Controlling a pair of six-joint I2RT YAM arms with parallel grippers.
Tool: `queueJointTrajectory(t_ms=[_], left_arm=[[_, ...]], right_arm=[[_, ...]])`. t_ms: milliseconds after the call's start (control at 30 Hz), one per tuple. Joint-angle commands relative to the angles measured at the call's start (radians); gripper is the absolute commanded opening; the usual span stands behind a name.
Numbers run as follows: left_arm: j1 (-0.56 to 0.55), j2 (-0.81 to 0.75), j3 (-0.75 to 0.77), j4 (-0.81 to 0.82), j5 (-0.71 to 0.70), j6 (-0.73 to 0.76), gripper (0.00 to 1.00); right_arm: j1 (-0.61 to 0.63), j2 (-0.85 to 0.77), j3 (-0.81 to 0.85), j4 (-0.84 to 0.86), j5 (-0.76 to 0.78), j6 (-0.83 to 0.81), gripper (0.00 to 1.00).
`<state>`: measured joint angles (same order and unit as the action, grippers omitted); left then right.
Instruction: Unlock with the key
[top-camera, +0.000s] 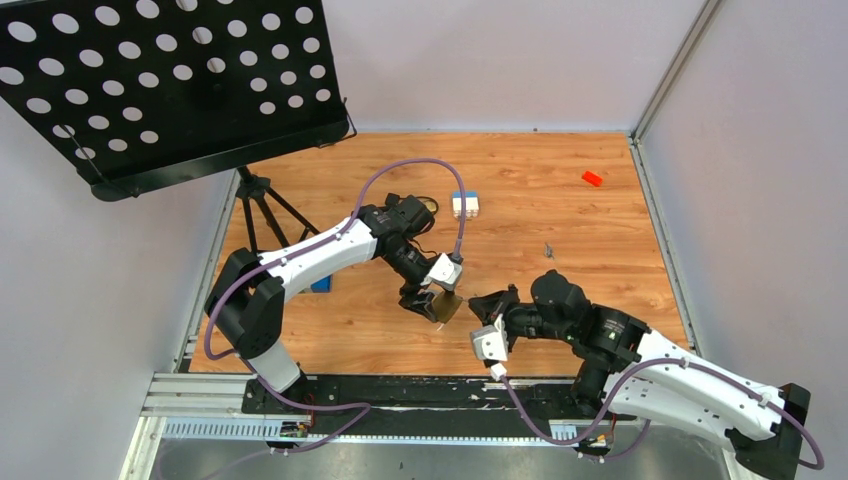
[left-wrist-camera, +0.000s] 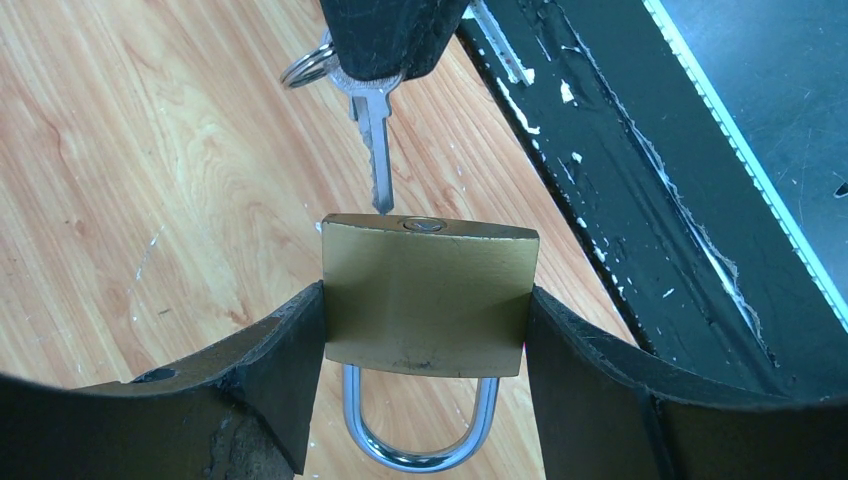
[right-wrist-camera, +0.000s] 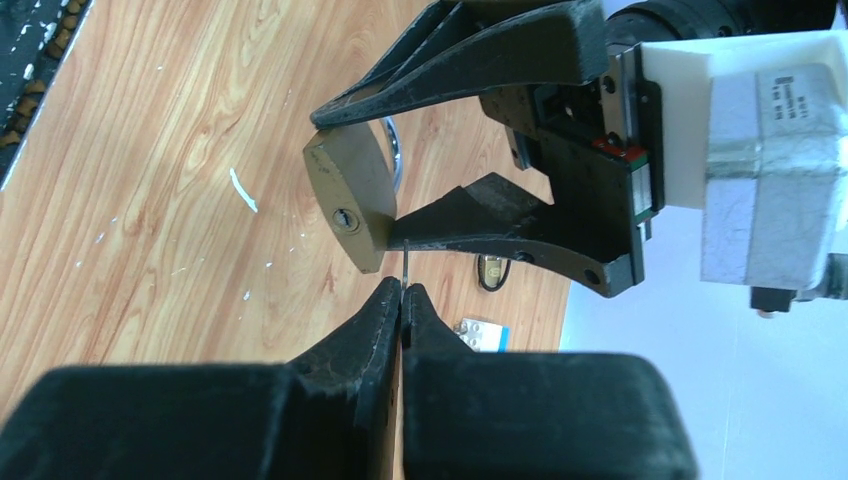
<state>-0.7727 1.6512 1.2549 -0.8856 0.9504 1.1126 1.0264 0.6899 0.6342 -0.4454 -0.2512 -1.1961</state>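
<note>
Key first: the small flat grey metal key (left-wrist-camera: 373, 130) hangs blade-down at the top centre of the left wrist view. The right gripper (left-wrist-camera: 385, 40) pinches its head with jaws fully closed (a steel ring (left-wrist-camera: 305, 68) dangles at upper left). Its tip reaches the squat brass padlock (left-wrist-camera: 428, 295), just left of the keyhole (left-wrist-camera: 424, 224). The left gripper (left-wrist-camera: 425, 325) clamps that body between 2 wide-set fingers, shackle (left-wrist-camera: 420, 445) downward. Insertion is in hand. Next, I judge, comes a slight shift toward the keyhole, then a straight push.

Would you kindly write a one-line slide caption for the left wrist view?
Left gripper clamps brass padlock; right gripper holds the key beside its keyhole.
</note>
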Motion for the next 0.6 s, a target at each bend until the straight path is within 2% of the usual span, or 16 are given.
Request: queueJointTrajectory(t_ms=[0, 567], left_arm=[[-0.004, -0.034, 0.039, 0.023, 0.047, -0.005, 0.00], [-0.014, -0.002, 0.083, 0.017, 0.058, -0.015, 0.00]], right_arm=[[0.006, -0.045, -0.023, -0.007, 0.004, -0.020, 0.00], [0.013, -0.040, -0.048, -0.010, -0.030, -0.008, 0.00]])
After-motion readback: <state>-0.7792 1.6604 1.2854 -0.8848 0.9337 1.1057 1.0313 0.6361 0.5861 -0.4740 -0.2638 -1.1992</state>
